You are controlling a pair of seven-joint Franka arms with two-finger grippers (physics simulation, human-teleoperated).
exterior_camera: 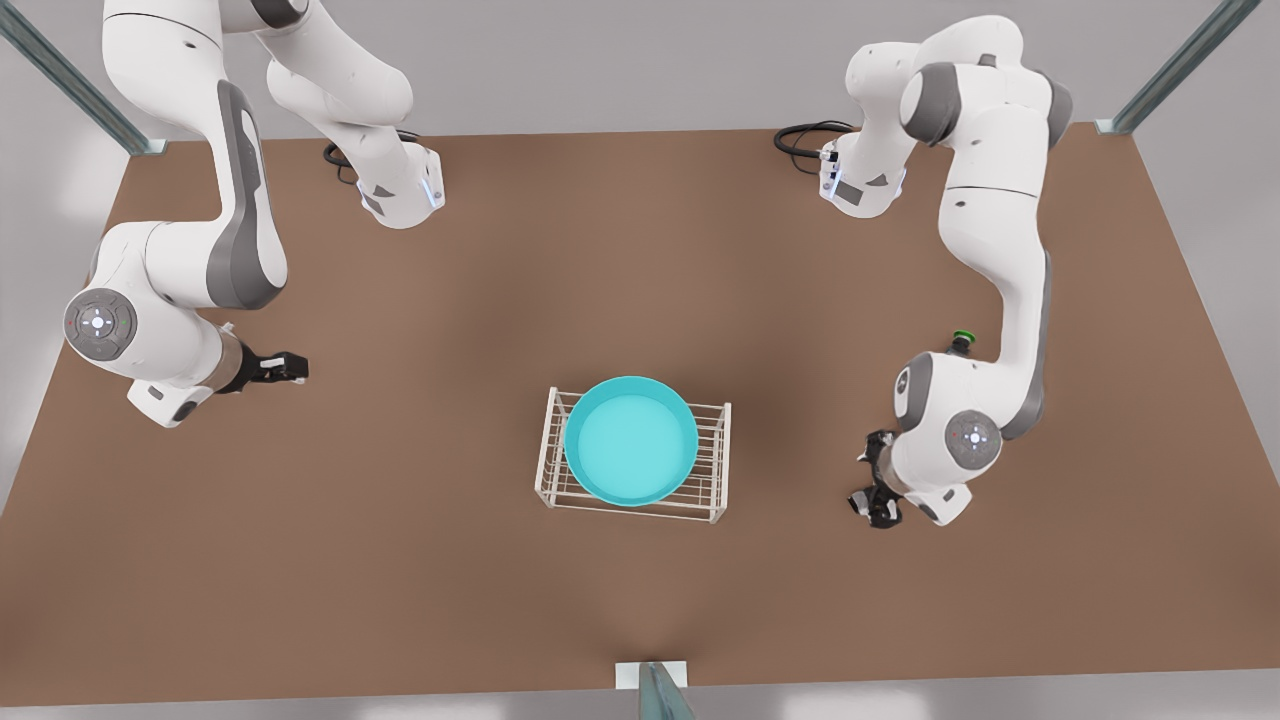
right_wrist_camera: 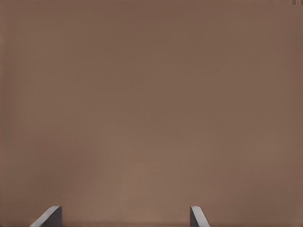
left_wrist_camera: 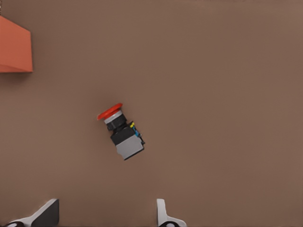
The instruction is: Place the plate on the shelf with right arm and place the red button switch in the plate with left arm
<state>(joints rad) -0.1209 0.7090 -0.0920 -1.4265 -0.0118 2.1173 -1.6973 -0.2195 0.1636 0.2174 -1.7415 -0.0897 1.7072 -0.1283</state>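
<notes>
1. Brown counter (exterior_camera: 640, 250): mid-counter, the plate (exterior_camera: 630, 440) sits on the shelf (exterior_camera: 715, 480).
2. Left gripper (left_wrist_camera: 106, 208), jaws apart, hovers over the toppled red button switch (left_wrist_camera: 120, 132); next, descend and clamp it.
3. Right gripper (right_wrist_camera: 125, 213) waits over bare counter, jaws apart.

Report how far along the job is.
Done: the plate sits on the shelf. In hand: the left gripper, open, hovers over the red button switch lying on the table. Left: grasp the switch and set it in the plate. The right gripper waits open.
</notes>
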